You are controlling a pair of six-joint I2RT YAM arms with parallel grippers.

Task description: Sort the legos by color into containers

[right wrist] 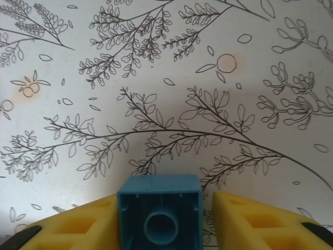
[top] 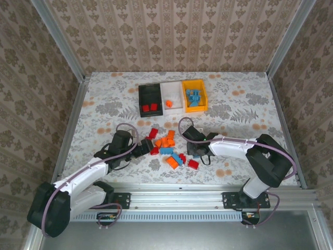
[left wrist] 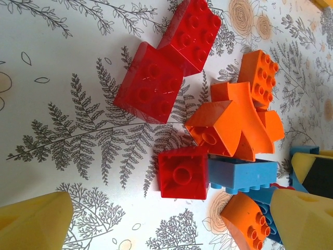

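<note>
Now, the pick is on: the right gripper (right wrist: 164, 204) has its jaws standing narrow around a blue brick (right wrist: 158, 221), hollow underside up towards the wrist camera. One yellow pad (right wrist: 78, 226) is against the brick's side and the other is just beside it, with perhaps a sliver between, so whether the grip truly bites I cannot tell. From overhead, that arm reaches down at the right side of the loose legos (top: 166, 147), which lie mid-counter (top: 104, 104), closer to the near edge than the far one. Across the pile, the left gripper (top: 144, 151) noses in with jaws wide and nothing held. Its wrist view has a red brick (left wrist: 182, 173) lying between the open pads, with orange and blue pieces just beside it. Along the far edge wait the three containers in a row: the black bin (top: 140, 101) with reds in it, the white bin (top: 174, 92) with one orange piece, and the orange-yellow bin (top: 196, 109) with blues. So the step in hand, I'd say, is grasping this blue one, with most of the sort ahead. Next calls for a firm squeeze and a lift clear of the neighbours. Then it's a carry out to the orange-yellow bin and a release over it, not over the white one next door.
</note>
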